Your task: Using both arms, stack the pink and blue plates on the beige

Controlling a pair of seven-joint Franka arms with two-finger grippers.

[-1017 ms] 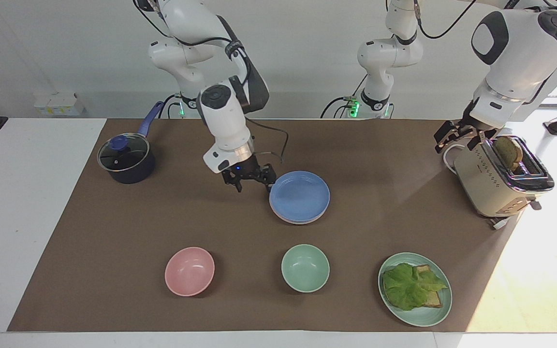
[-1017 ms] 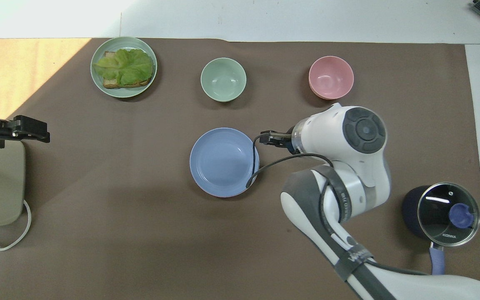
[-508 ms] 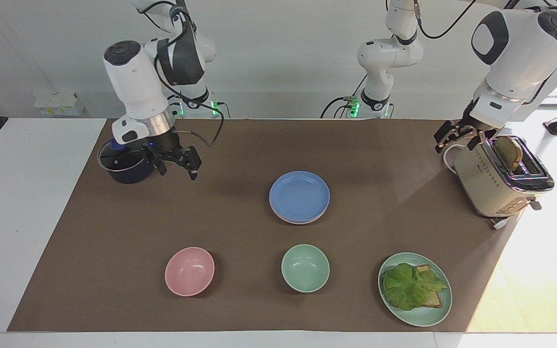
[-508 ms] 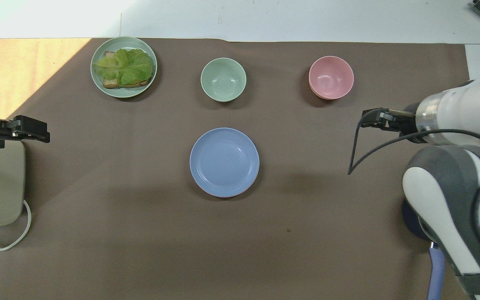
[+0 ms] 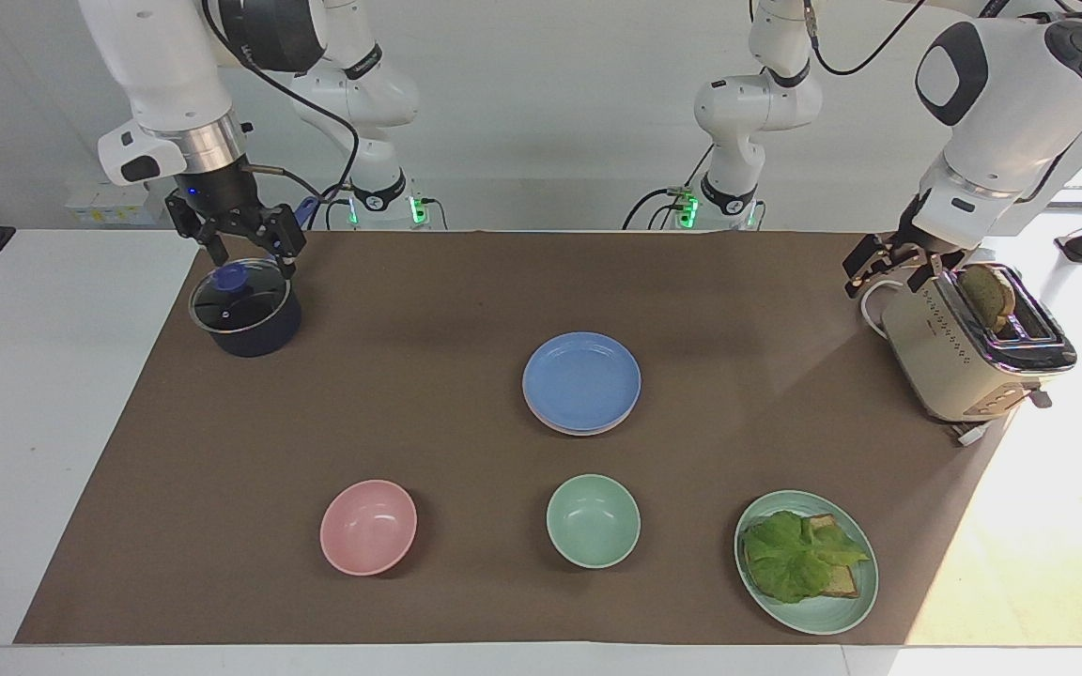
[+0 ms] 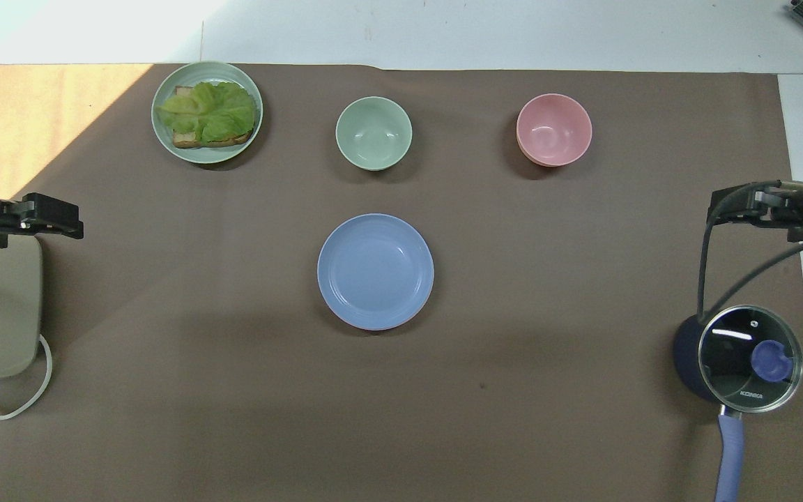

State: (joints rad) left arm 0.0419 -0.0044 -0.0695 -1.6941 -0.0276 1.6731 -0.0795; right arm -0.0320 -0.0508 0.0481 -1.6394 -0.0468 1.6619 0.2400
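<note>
The blue plate [image 5: 581,380] [image 6: 375,270] lies on top of a stack at the middle of the brown mat. A thin edge of the pink plate [image 5: 579,432] [image 6: 373,328] shows under its rim. The beige plate is hidden below them. My right gripper [image 5: 252,246] [image 6: 729,209] hangs open and empty over the dark pot at the right arm's end, well away from the stack. My left gripper [image 5: 884,268] [image 6: 49,216] waits open and empty beside the toaster at the left arm's end.
A dark pot with a glass lid [image 5: 245,310] [image 6: 750,359] stands under the right gripper. The cream toaster [image 5: 973,352] holds a slice of bread. Farther from the robots stand a pink bowl [image 5: 368,526], a green bowl [image 5: 593,519] and a green plate with lettuce toast [image 5: 806,561].
The right gripper has left the blue plate's rim, swung toward the right arm's end and risen over the pot. The stack and the left arm have not moved.
</note>
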